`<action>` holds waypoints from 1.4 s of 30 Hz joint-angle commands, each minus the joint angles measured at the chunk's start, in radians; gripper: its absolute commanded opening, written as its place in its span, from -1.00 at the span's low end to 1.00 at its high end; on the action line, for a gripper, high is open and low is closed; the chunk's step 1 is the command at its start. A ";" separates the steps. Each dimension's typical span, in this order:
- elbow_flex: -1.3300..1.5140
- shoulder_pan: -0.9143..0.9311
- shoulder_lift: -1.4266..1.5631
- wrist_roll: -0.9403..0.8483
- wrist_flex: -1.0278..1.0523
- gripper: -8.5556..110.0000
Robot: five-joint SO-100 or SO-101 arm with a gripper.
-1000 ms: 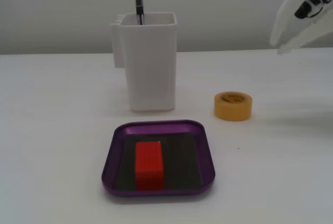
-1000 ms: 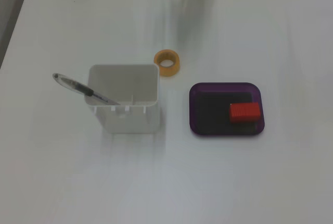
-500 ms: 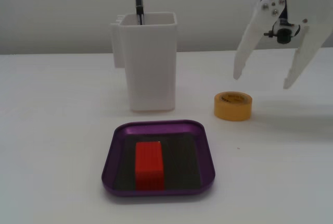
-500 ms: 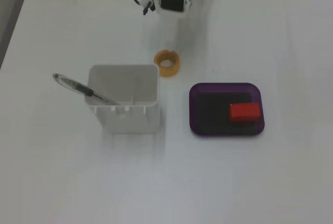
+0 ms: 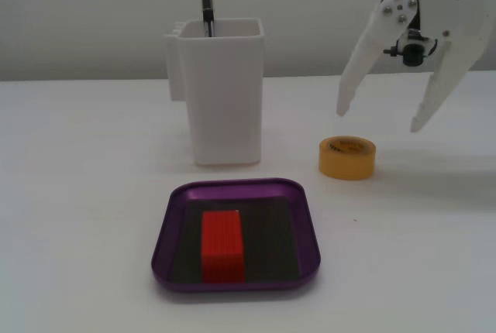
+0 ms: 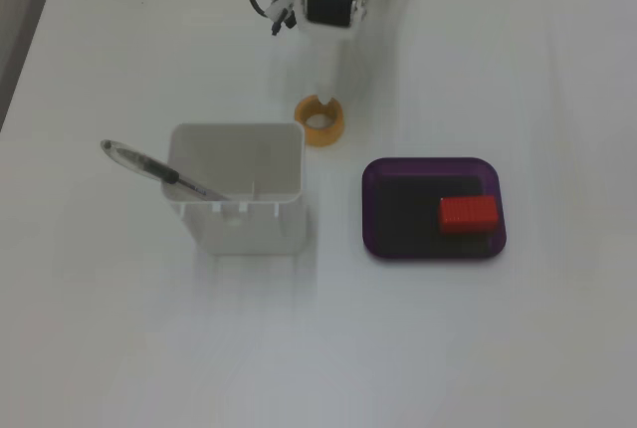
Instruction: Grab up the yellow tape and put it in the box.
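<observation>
1. The small yellow-orange ring-shaped roll of tape [image 5: 347,157] lies flat on the white table [image 5: 85,193], hollow centre upward, just beside the tall white plastic container [image 5: 221,93]: on that container's right in a fixed view, and beyond its far rim, next to its corner, in the other fixed view [image 6: 321,119].
2. The white two-finger gripper [image 5: 378,118] hangs above the roll and slightly past it, away from the container. Its fingers are spread wide and hold nothing.
3. The roll looks light and stiff, so it should keep its shape under a squeeze. Its smooth outer face may slip, and a push from one finger alone would probably slide it across the table.
4. A sound hold would be across the outer wall with both fingers, or one finger down the hollow centre and one outside the wall.
5. The shallow purple metallic tray with a raised rim [image 5: 160,248] sits in front of the container. A red ribbed block [image 5: 222,245] already occupies part of its dark floor, leaving bare space beside it.
6. A pen [image 6: 149,166] leans inside the container.
7. The table is plain, white and smooth, backed by a pale wall [image 5: 93,15].
</observation>
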 commanded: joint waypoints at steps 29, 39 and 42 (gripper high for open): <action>0.221 0.002 -0.048 -0.087 -0.284 -0.61; 0.202 -0.005 -0.152 -0.089 -0.253 -0.87; 0.155 -0.017 -0.066 -0.074 -0.181 -0.86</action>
